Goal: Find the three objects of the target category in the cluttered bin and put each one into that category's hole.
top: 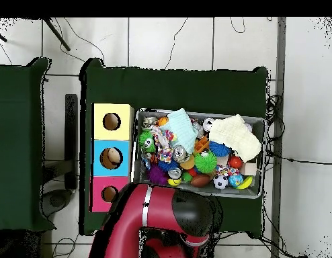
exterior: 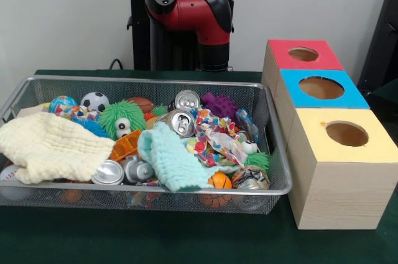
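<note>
Front view. Arm (exterior: pixel 189 9) folded up at 12 o'clock behind the table; only its red and black upper links show. No gripper in sight here, so whether it is spread or pressed together cannot be told.

Bin (exterior: pixel 273 152) sits left of centre on the green table (exterior: pixel 186 239), heaped full. Inside: yellow cloth (exterior: pixel 50 146) at 9 o'clock, mint cloth (exterior: pixel 168 158) at 6, patterned cloth (exterior: pixel 214 136) right of centre. Two cans (exterior: pixel 181 122) stand top-up mid-bin, one just behind the other; a third can (exterior: pixel 109 172) lies against the near wall. Green fuzzy toy (exterior: pixel 121 118) with eyes, soccer ball (exterior: pixel 94 100) and football (exterior: pixel 142 103) along the far side, purple spiky ball (exterior: pixel 219 104) at 1 o'clock, small basketball (exterior: pixel 219 181) at 5.

Three wooden boxes in a row just right of the bin: red box (exterior: pixel 303 54) farthest, blue box (exterior: pixel 320 88) in the middle, yellow box (exterior: pixel 346 135) nearest. Each has a round hole in its top. Holes look empty from this angle.

Overhead view. This view shows what the front hides: the arm's red body (top: pixel 138 225) lies at 6 o'clock, overhanging the table edge beside the red box (top: pixel 109 193). Gripper not seen here either.

Bin (top: pixel 257 195) is right of centre, boxes touching or just beside its left wall. Blue box (top: pixel 111 158) hole shows something pale inside; what it is, cannot tell. Yellow box (top: pixel 111 121) at 10 o'clock.

Bare table (top: pixel 175 87) lies wide at 12 o'clock beyond the bin; narrow strips at 3 and 6.
</note>
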`<state>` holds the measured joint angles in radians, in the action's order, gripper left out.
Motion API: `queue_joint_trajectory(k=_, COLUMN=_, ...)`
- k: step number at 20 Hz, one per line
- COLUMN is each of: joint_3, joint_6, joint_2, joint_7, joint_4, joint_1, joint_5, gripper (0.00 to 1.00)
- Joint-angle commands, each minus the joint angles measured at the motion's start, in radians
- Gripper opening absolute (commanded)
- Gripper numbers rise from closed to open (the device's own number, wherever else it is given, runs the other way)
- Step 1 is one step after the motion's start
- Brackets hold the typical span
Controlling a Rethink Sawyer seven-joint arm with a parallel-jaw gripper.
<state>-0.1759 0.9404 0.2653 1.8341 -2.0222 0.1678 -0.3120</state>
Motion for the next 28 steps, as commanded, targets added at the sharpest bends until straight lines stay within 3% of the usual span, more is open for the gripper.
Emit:
queue_joint_trajectory(k=1, joint_3=0.081, joint_6=-0.25, joint_2=0.257, joint_7=0.301, joint_4=0.229, joint_1=0.145, joint_5=0.251, gripper=1.0)
queue_joint_trajectory(k=7, joint_3=0.067, joint_6=-0.233, joint_2=0.184, joint_7=0.308, joint_4=0.123, joint_1=0.146, joint_5=0.232, gripper=1.0)
queue_joint_trajectory(k=15, joint_3=0.055, joint_6=-0.204, joint_2=0.138, joint_7=0.315, joint_4=0.08, joint_1=0.187, joint_5=0.15, gripper=1.0)
queue_joint_trajectory(k=23, joint_3=0.036, joint_6=-0.171, joint_2=0.002, joint_7=0.311, joint_4=-0.093, joint_1=0.148, joint_5=0.169, gripper=1.0)
queue_joint_trajectory(k=28, joint_3=0.012, joint_6=-0.143, joint_2=-0.057, joint_7=0.307, joint_4=-0.174, joint_1=0.16, joint_5=0.14, gripper=1.0)
